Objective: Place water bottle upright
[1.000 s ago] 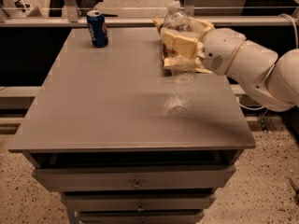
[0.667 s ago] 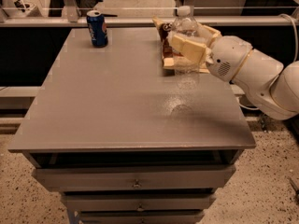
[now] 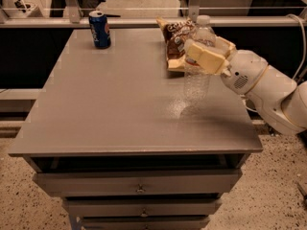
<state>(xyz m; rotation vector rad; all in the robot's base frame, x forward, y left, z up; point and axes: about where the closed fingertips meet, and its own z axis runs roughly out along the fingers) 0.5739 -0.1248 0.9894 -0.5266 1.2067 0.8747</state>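
Water bottle [image 3: 196, 83] near-upright between fingers [image 3: 207, 60]

A blue soda can [image 3: 100, 29] stands upright at the far left of the grey table [image 3: 115, 109], well apart from my gripper [image 3: 201, 52], which hangs over the right rear. Just behind it a brown snack bag [image 3: 174, 37] lies on the top. Below sit drawers [image 3: 139, 182] with small knobs, then speckled floor [image 3: 19, 195].

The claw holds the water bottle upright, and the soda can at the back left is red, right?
No, the camera view shows the soda can is blue. The claw does hold the water bottle upright, and the can is back left.
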